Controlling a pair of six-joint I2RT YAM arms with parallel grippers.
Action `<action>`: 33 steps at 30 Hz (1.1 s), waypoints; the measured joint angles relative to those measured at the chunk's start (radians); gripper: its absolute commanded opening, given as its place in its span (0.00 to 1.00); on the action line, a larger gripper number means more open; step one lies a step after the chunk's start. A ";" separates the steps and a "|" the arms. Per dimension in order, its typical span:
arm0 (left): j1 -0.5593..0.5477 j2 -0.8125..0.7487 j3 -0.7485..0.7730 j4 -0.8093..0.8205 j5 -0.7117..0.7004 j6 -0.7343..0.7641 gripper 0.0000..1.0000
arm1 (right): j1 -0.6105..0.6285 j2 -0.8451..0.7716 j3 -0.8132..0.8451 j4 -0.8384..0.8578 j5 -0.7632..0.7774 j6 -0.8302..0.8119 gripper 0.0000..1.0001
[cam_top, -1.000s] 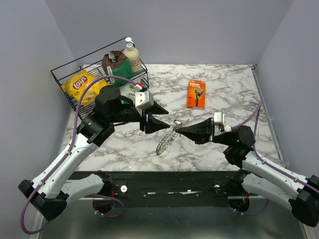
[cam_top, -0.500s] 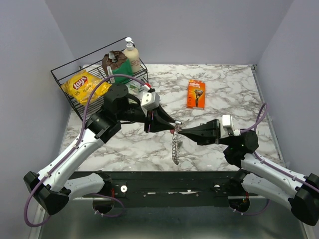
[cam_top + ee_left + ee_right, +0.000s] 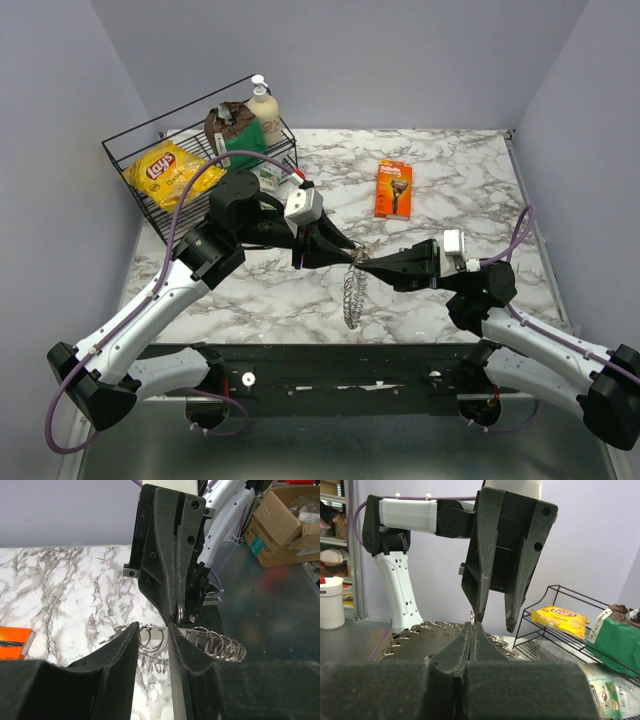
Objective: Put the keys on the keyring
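The keyring point(image 3: 350, 296) is held over the tabletop point(image 3: 455, 185) centre, dangling toward 6 o'clock. The right pincer point(image 3: 364, 263) is closed on its top ring; the left pincer point(image 3: 352, 249) is parted, straddling the rings.

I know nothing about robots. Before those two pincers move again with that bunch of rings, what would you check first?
1. Right pincer gripping the keyring: ok, shut on one ring at its tips.
2. Left pincer open to take hold: ok, fingers apart, rings showing in the gap.
3. Bunch hanging freely: cannot tell whether its lower end touches the table.
4. keys in sight: not ok, none shows in any view.
5. Pincer tips not colliding: cannot tell, they are very close together.
6. Razor pack out of the way: ok, well apart from both pincers.
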 measured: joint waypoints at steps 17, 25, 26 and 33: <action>-0.006 -0.015 0.027 -0.098 -0.081 0.068 0.47 | 0.000 0.000 -0.002 0.003 0.000 0.003 0.01; -0.006 0.008 0.033 -0.150 -0.063 0.096 0.48 | 0.000 0.000 -0.002 0.003 0.001 0.003 0.01; -0.006 0.009 0.033 -0.151 -0.062 0.097 0.48 | 0.000 0.000 -0.002 0.003 0.001 0.003 0.01; -0.006 0.009 0.034 -0.149 -0.037 0.094 0.51 | 0.000 0.008 -0.002 0.004 0.001 0.003 0.01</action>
